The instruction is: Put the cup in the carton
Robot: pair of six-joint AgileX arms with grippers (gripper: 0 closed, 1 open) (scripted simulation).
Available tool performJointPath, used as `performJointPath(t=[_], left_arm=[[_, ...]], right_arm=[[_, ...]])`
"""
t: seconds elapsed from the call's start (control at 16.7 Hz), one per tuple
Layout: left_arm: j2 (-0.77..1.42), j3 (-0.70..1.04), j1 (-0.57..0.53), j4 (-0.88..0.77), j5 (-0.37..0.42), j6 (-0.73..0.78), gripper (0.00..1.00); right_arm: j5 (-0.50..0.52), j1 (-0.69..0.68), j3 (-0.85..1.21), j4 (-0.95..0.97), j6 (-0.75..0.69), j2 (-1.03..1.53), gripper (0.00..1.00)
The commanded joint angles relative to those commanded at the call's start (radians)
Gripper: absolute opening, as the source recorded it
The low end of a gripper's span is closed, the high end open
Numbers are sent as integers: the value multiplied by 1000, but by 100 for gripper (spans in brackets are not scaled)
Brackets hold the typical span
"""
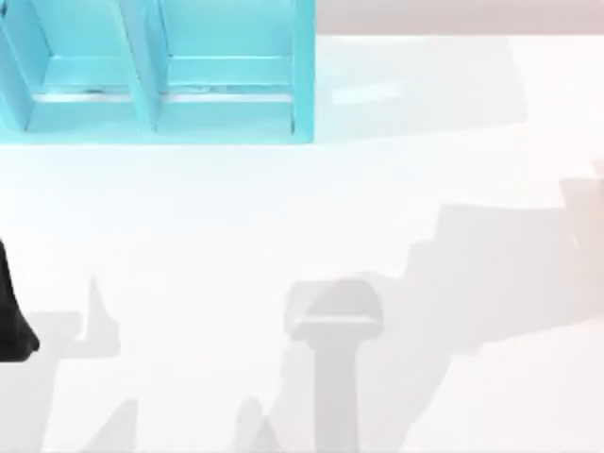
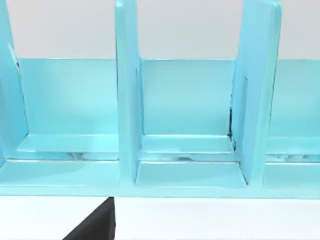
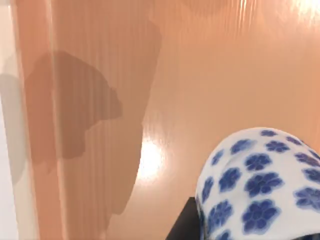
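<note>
Orange, glossy board takes up most of the right wrist view: the carton (image 3: 210,65), seen so close that its edges and depth are hard to make out, with a pale strip of table (image 3: 7,150) beside it. In front of that board sits the cup (image 3: 260,185), white with blue flowers, cut off by the picture's edge. A dark corner of the right gripper (image 3: 182,225) lies against it, but the fingers are out of sight, so I cannot tell whether they clamp the cup or merely touch it. In the top view a faint peach sliver of the carton (image 1: 587,203) shows at the table's right edge, mostly cut off. A turquoise rack (image 1: 160,75) with upright dividers stands at the far left of the white table, its top cropped. The left arm (image 1: 11,316) is a black shape at the left edge. Its wrist view faces the rack's compartments, and one black finger (image 2: 95,225) pokes in; how its pincer stands I cannot tell.
</note>
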State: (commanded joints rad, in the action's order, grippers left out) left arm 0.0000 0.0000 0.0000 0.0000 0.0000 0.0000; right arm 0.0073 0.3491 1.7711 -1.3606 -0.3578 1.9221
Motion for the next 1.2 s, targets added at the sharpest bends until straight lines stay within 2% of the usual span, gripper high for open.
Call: performJointPath(t=[0.18, 0.54, 0.96, 1.2], left_arm=[[0, 0, 0, 0, 0, 0, 100], [0, 0, 0, 0, 0, 0, 100], [0, 0, 0, 0, 0, 0, 100], [0, 0, 0, 0, 0, 0, 100]], right_arm=[[-4, 87, -41, -69, -66, -61, 0], [-4, 92, -48, -71, -70, -65, 0], [-5, 92, -266, 145, -69, -69, 0], [-5, 94, -301, 180, -70, -65, 0]])
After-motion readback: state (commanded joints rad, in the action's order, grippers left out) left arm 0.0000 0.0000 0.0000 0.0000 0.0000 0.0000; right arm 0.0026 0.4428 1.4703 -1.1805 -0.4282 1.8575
